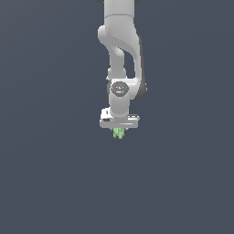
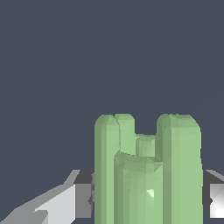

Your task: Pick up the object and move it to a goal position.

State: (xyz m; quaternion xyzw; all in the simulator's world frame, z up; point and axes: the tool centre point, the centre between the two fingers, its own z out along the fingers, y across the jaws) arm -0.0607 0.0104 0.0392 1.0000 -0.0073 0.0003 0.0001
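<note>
object (image 1: 119, 133) mostly hidden, end effector (image 1: 119, 132) clamping

Object (image 1: 119, 133): small, light green, lumpy. In the exterior view it showed just below frame centre as a short stub hanging under the white hand of the arm, nothing beneath it but plain dark background. In the wrist view the object (image 2: 148, 175) filled the lower centre: upright rounded lobes, tall ones either side, shorter ones between.
</note>
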